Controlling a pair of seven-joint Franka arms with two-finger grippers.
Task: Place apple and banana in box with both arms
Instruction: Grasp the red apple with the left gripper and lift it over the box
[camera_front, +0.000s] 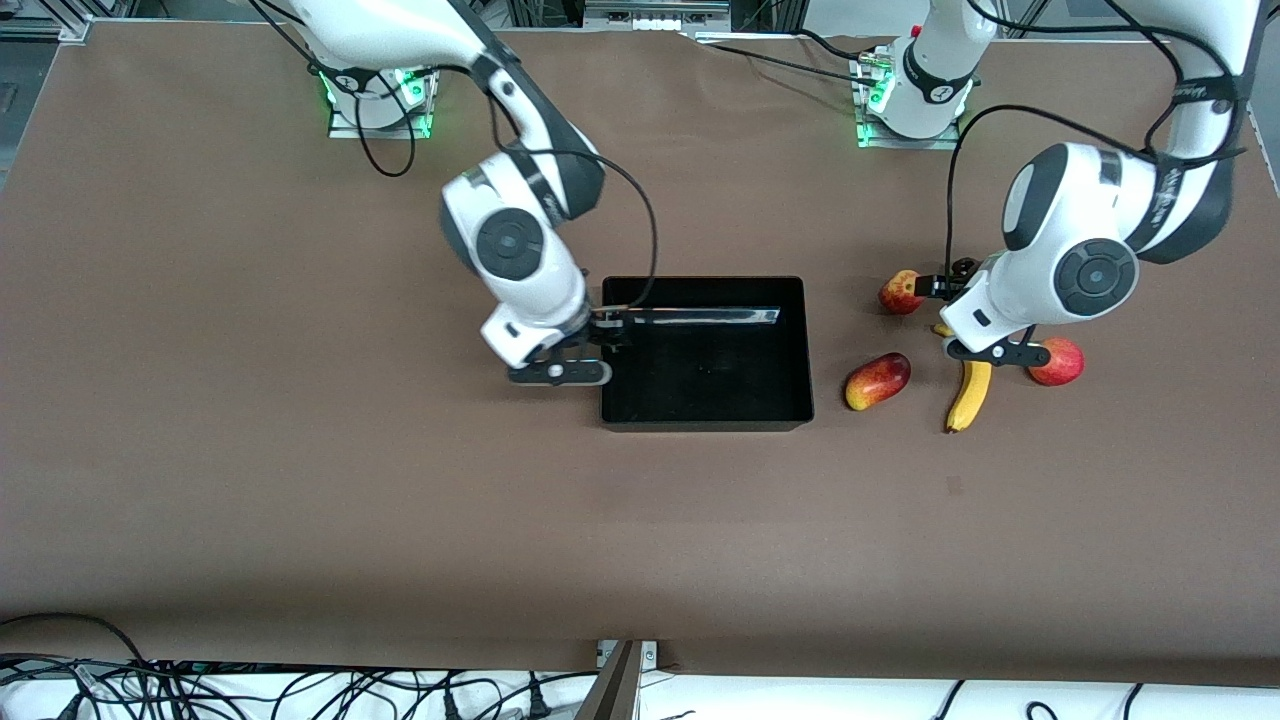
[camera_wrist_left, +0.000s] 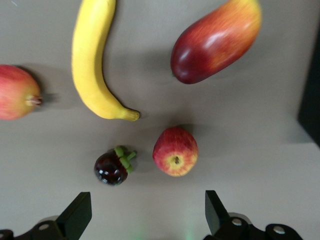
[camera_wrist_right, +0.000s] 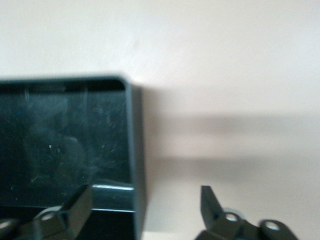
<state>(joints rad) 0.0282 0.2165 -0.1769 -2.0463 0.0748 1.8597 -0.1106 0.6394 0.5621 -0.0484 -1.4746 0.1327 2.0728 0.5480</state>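
The left arm's black two-finger gripper hangs over the cluster of fruit at its own end of the brown table, fingers spread wide with nothing between them. Under it in the left wrist view sits the small round red apple with yellow streaks, dimpled top facing up, and just beside it a dark purple round fruit with a green cap. The curved yellow banana lies with its long axis running toward the front camera, one tip pointing at the camera and the other showing just past the gripper (only the banana's middle is hidden in the front view). An elongated red-and-yellow oval fruit lies between banana and box; a plainer red round fruit sits beside the banana toward the left arm's end.

The black shallow rectangular plastic box stands mid-table, nothing in it. The right arm's black gripper hovers over the box's wall at the right arm's end, fingers apart, straddling the rim.
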